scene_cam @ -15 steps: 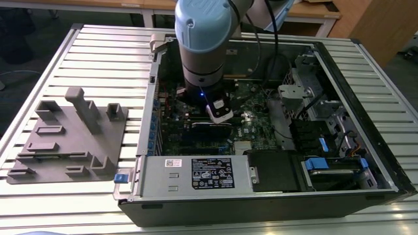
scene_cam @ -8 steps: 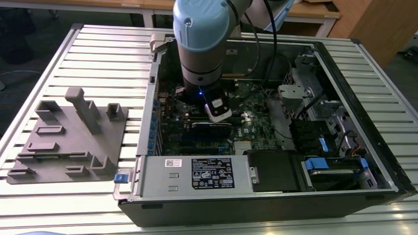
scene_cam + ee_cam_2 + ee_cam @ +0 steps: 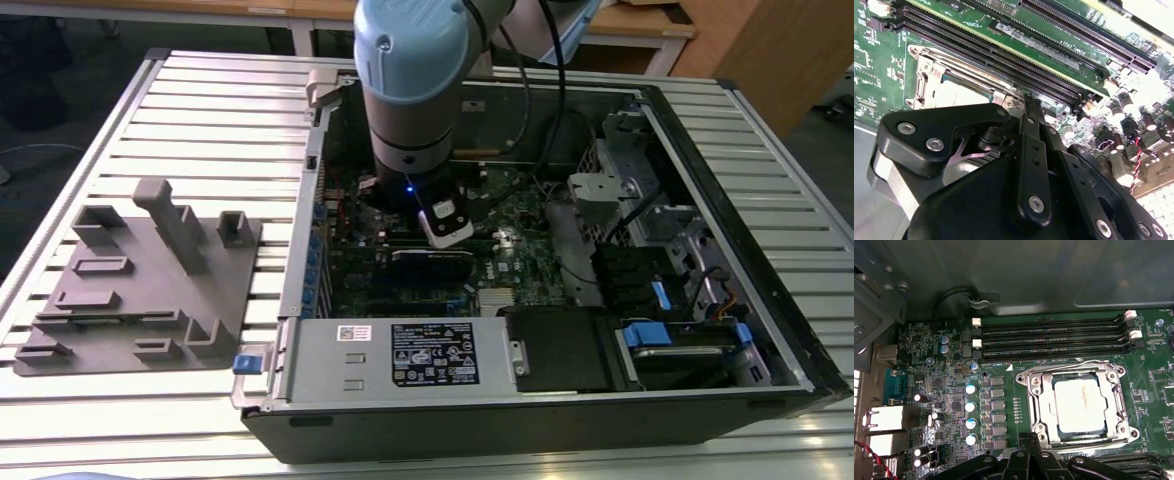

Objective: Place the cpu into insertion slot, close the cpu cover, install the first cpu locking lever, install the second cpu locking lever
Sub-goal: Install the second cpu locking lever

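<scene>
The cpu [image 3: 1079, 405], a pale metal square, lies flat in the insertion slot [image 3: 1052, 390] on the green board. The silvery cpu cover [image 3: 1041, 405] is down around it, its cut-out showing the chip's top. A thin wire lever [image 3: 1074, 365] runs along the socket's side nearest the memory slots. My gripper [image 3: 1029, 440] hangs just off the socket's opposite edge, fingers together and nothing between them. In the second wrist view the gripper [image 3: 1021, 102] overlaps the cpu cover [image 3: 929, 75] and the cpu [image 3: 961, 92]. In the exterior view the gripper [image 3: 443, 228] reaches down into the open computer case.
Long black memory slots [image 3: 1054, 337] run beside the socket, and upright capacitors [image 3: 970, 415] stand on its other side. The case walls [image 3: 300, 250], drive bays [image 3: 667, 260] and the labelled power supply [image 3: 427, 355] hem in the board. A grey fixture [image 3: 147, 270] lies on the slatted table.
</scene>
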